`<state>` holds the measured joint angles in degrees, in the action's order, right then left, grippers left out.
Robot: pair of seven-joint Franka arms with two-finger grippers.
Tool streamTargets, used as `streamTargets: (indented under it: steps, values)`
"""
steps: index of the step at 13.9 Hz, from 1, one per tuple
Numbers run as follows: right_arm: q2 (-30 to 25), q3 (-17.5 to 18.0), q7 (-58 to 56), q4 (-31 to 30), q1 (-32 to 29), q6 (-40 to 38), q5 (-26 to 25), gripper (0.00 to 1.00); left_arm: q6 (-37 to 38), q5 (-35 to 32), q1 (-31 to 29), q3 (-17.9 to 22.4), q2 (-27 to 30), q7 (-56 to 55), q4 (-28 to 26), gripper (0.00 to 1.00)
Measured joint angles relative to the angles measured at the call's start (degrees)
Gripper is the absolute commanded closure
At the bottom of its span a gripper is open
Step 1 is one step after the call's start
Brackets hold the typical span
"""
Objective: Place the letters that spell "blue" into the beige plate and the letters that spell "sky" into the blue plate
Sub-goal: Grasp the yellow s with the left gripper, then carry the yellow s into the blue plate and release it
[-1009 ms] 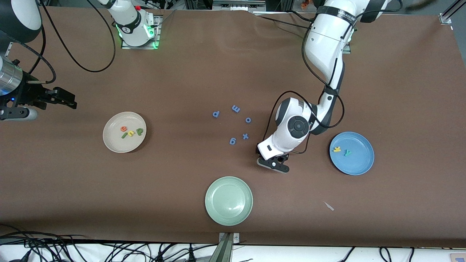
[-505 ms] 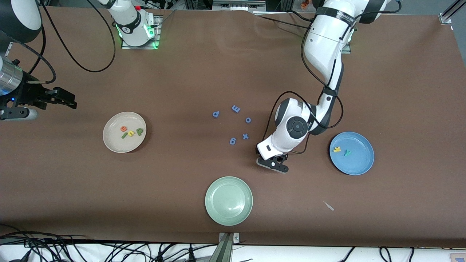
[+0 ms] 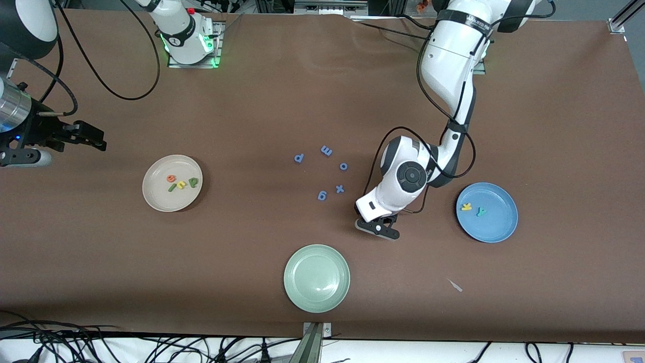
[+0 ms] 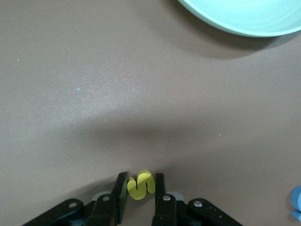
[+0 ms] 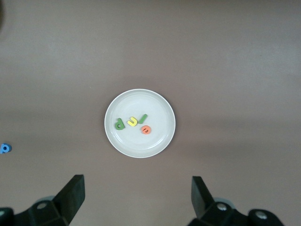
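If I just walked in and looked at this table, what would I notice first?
Probably the big white left arm bent low over the middle of the table, its left gripper squeezing a little yellow s between its fingers, beside the pale green plate. Next, the colourful letters: four in the beige plate toward the right arm's end, two in the blue plate toward the left arm's end. The right gripper waits open above the beige plate.
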<state>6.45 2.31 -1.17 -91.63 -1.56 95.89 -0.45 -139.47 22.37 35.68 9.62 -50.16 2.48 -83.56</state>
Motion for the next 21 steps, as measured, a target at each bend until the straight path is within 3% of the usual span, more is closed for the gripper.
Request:
streamTargets:
  steps: [3,6,10,12,13,15,16,21]
  values:
    - [0.0,0.0,0.0,0.0,0.0,0.0,0.0,0.00,2.2,0.0,-0.4,1.0,1.0,-0.1,0.4,0.82]
    - [0.0,0.0,0.0,0.0,0.0,0.0,0.0,0.00,11.7,-0.2,-4.9,2.2,6.1,1.1,-0.2,0.81]
    - [0.0,0.0,0.0,0.0,0.0,0.0,0.0,0.00,15.2,-5.1,-17.3,2.4,15.1,18.8,-11.0,0.81]
    - [0.0,0.0,0.0,0.0,0.0,0.0,0.0,0.00,15.2,-10.9,-21.9,2.2,18.0,23.1,-16.2,0.74]
    - [0.0,0.0,0.0,0.0,0.0,0.0,0.0,0.00,14.8,-13.9,-23.1,2.2,18.9,23.8,-18.4,0.61]
    - [0.0,0.0,0.0,0.0,0.0,0.0,0.0,0.00,12.4,-18.3,-24.0,2.2,19.3,24.0,-21.4,0.08]
    - [0.0,0.0,0.0,0.0,0.0,0.0,0.0,0.00,11.1,-19.0,-24.0,2.1,19.3,24.0,-22.8,0.00]
    - [0.0,0.1,0.0,0.0,0.0,0.0,0.0,0.00,9.4,-19.2,-24.1,1.7,20.6,23.9,-26.0,0.00]
